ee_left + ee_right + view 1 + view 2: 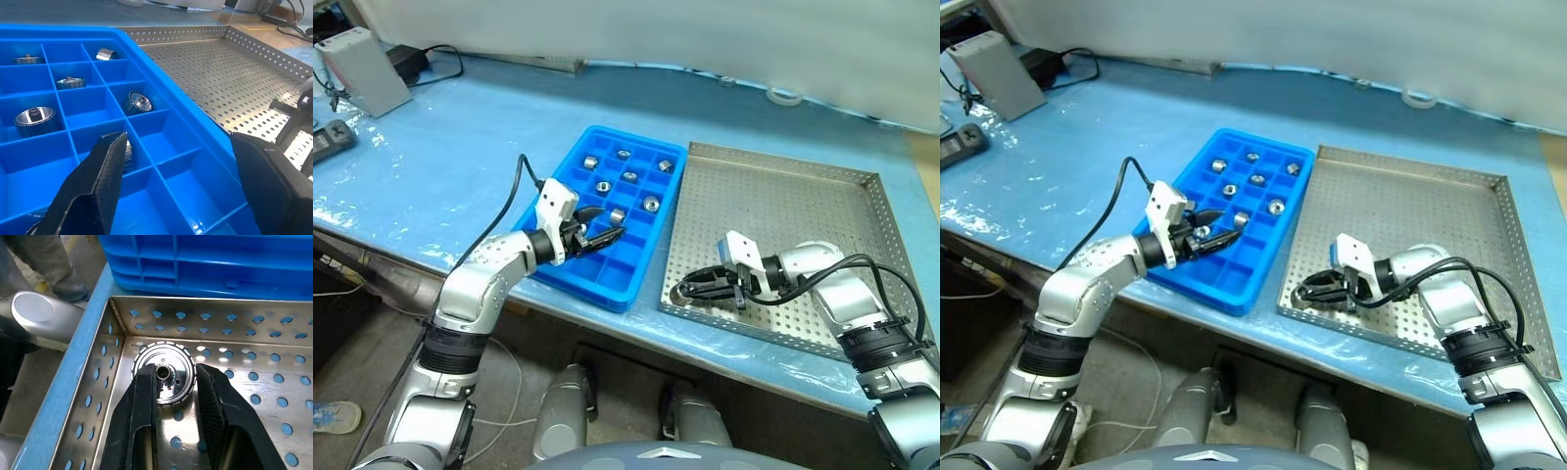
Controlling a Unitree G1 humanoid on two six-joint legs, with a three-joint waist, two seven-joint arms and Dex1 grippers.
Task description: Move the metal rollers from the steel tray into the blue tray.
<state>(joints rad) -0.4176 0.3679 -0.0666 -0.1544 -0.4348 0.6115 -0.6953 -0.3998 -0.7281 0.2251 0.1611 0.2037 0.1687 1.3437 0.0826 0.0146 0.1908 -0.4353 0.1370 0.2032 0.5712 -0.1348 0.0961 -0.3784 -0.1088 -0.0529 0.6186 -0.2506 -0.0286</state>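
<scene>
At the steel tray's [783, 196] near corner, the right end effector [176, 377] is closing on the last roller [164, 372] visible there. Beyond, the left end effector [597, 235] hovers with fingers apart over the blue tray [570, 162], where seven rollers [629, 177] sit in compartments, so the job looks nearly finished.

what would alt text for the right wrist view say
The right pincer is closing around the raised hub of a shiny metal roller lying in a corner of the perforated steel tray. The blue tray's outer wall runs just beyond the steel rim.
</scene>
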